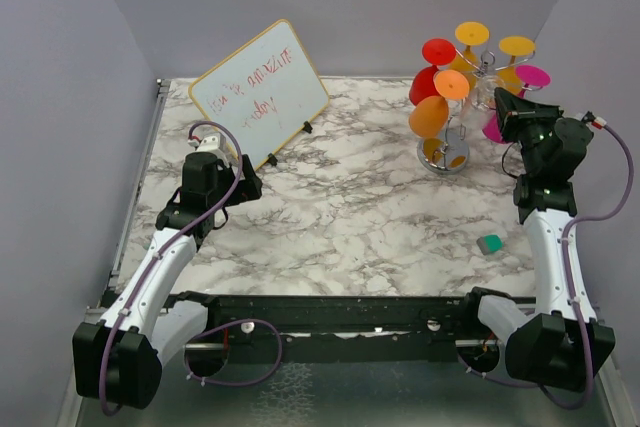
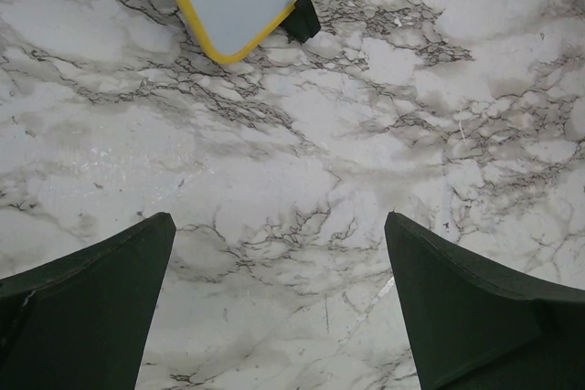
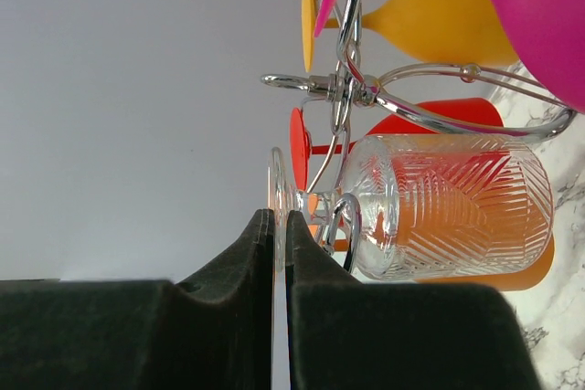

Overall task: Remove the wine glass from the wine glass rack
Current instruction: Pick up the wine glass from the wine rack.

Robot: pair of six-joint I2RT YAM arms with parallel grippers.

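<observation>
The wine glass rack [image 1: 443,155] is seen at upper right, near the surface's [image 1: 350,207] far edge. The clear wine glass [image 3: 457,207] is hung on it, crowded by coloured glasses [image 1: 432,115]. Its foot rim is pinched by the narrow right jaws. The left jaws are spread wide over bare marble.
</observation>
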